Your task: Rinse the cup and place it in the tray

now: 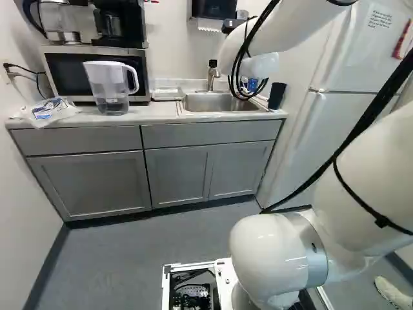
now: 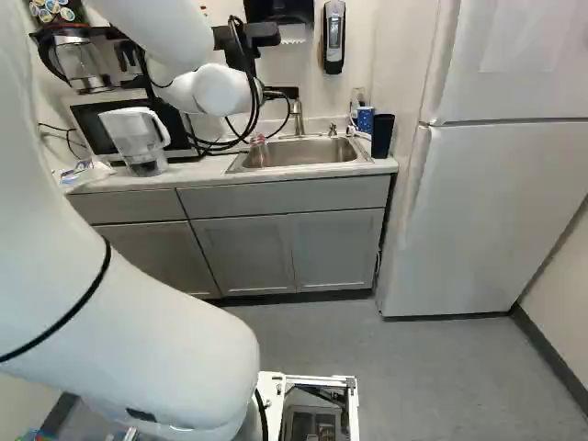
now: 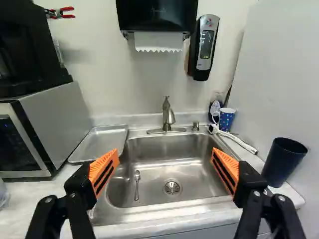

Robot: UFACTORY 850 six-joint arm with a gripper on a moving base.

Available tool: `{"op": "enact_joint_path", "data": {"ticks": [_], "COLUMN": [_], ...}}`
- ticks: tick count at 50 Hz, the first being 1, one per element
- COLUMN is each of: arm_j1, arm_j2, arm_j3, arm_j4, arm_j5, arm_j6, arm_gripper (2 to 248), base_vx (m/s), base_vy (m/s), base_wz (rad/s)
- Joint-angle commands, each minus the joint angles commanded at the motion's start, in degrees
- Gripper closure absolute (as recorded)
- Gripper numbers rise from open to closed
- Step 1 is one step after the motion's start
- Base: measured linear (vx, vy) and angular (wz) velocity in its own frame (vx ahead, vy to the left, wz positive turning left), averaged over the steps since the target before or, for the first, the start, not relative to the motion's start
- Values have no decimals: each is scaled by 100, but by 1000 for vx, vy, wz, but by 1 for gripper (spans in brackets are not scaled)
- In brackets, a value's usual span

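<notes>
Arm [image 1: 371,187] part-hides fridge [image 1: 358,61], left base view | dark cup [image 3: 281,167]: contents unclear

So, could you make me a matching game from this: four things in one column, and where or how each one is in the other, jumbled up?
Things:
1. Spoon
2. Tray
3. Dark cup
4. Robot's hand

Places and states:
A. Standing at the end of the counter, near the fridge
B. Open, holding nothing
C. Lying inside the sink
D. Flat on the counter, between the microwave and the sink

Right pairs: 1-C, 2-D, 3-A, 4-B
</notes>
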Motion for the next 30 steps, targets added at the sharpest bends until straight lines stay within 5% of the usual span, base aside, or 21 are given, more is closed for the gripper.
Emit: {"op": "enact_joint_path", "data": {"ticks": [30], "arm_j1": [0], "arm_j2": [0], "arm_j3": [0], "arm_j4": [0], "arm_j5": [0], "arm_j6": [0], "arm_gripper": [3], "base_vx": [0], "base_vy": [0], "base_wz": [0]}}
